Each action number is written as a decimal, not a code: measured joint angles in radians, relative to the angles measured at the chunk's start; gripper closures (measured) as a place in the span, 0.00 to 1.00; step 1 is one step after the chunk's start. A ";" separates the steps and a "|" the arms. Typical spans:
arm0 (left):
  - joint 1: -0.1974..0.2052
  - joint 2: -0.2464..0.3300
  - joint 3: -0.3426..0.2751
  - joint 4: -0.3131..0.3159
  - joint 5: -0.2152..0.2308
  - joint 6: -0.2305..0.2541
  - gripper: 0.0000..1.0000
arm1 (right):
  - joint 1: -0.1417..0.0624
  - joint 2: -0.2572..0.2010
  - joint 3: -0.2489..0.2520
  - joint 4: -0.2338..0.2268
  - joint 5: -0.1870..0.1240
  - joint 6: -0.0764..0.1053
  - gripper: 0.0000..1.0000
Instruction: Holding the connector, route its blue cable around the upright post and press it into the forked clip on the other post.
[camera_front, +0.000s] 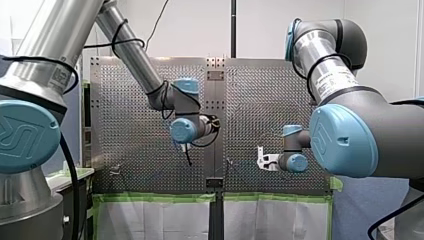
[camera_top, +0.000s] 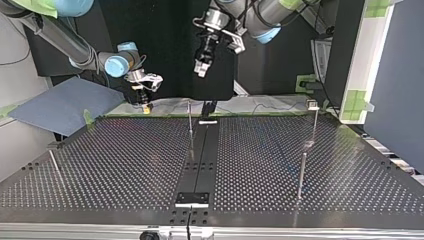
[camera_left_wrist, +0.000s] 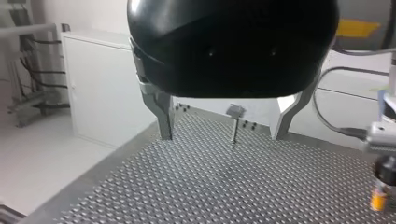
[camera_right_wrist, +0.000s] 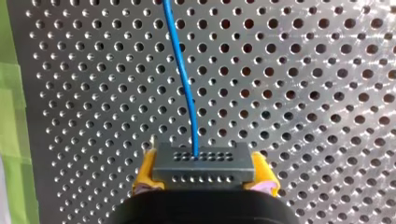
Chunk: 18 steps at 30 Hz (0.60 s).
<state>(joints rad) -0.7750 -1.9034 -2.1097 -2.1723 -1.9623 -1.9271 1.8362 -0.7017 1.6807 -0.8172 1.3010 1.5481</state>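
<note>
Pinching the connector (camera_right_wrist: 204, 165) by its sides, your right gripper (camera_right_wrist: 204, 174) holds firm; blue cable (camera_right_wrist: 180, 70) looks thin, limp; left gripper (camera_left_wrist: 222, 135) spread.

No text reads in full.
- Left cap (camera_front: 25, 135), blue, far up the arm from left gripper (camera_top: 200, 67): embossed logo strokes, letters not legible.
- Right cap (camera_front: 340, 140), blue, up the arm from right gripper (camera_top: 145, 105): embossed mark, unreadable.
- Right label (camera_front: 334, 82), white, on the arm tube above that cap: dark print, too small.
- Left label (camera_front: 60, 75), on the arm tube: blurred.
- Plate (camera_front: 216, 75), on the table (camera_front: 125, 125) beyond left gripper: unreadable.
- Connector (camera_right_wrist: 204, 163), held in right gripper: hole rows, no print.
</note>
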 joint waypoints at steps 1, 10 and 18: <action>0.000 0.007 -0.008 0.008 0.000 -0.001 0.00 | 0.000 0.000 0.000 0.000 0.000 0.000 1.00; 0.001 0.086 -0.085 0.084 0.010 -0.028 0.00 | 0.002 0.000 0.000 0.000 0.000 0.000 1.00; 0.001 0.153 -0.156 0.107 -0.002 -0.030 0.00 | 0.004 0.000 0.000 0.000 0.000 0.000 1.00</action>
<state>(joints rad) -0.7735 -1.7506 -2.2652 -2.0651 -1.9643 -1.9575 1.8399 -0.7015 1.6806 -0.8174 1.3010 1.5481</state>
